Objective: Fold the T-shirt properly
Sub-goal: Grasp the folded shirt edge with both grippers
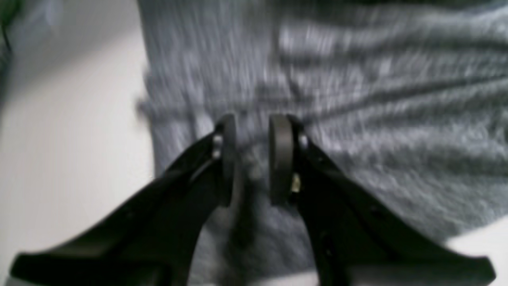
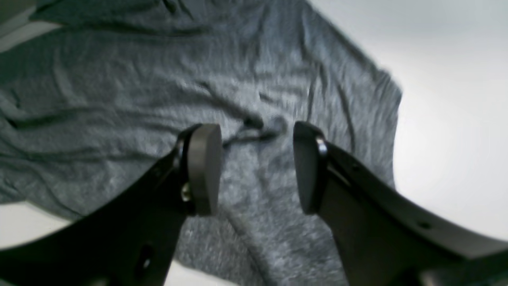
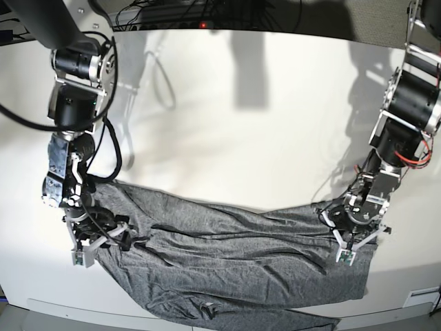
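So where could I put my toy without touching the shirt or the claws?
The bare white table behind the T-shirt, between both arms, is free. The front is crowded: the left claw and right claw sit over the shirt's ends.

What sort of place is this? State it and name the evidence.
Probably a robotics lab workbench, not a home. A plain white tabletop carries two black robot arms, the left gripper and right gripper over a wrinkled heather-grey knit T-shirt, with loose black cables bundled behind.
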Robot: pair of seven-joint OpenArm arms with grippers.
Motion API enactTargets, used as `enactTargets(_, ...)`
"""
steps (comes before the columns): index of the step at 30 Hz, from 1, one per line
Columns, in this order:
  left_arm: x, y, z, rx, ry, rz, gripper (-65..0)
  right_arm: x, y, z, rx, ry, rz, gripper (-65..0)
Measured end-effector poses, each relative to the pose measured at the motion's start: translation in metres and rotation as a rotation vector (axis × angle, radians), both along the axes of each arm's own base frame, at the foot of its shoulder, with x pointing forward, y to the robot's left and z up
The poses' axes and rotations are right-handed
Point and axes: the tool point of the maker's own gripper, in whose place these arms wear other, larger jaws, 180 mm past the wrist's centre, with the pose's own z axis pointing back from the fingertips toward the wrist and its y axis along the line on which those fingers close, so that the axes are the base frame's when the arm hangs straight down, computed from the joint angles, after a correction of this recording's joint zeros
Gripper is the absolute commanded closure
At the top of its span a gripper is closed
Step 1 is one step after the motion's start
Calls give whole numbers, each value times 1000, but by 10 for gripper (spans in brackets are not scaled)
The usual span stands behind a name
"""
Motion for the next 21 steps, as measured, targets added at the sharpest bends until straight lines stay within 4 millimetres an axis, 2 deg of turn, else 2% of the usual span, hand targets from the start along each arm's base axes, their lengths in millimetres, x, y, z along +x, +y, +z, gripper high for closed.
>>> enactTargets(4,-5,-5,5,-65,-39,-5,-147,-10,9,-29,-4,83,26,-299)
enactTargets(10,-24,-4,-5,-143,-44,19,-147,-13,4,-43,-25,108,12,-299)
enactTargets(16,-43,-8,-21,-203,-53,-5,-147,-26,-8,-69,-83,189,-6,-299)
enactTargets(21,-50,-10,-26,-209,-58,-8,-147,-38,-29,-77,-112,211,-28,-299)
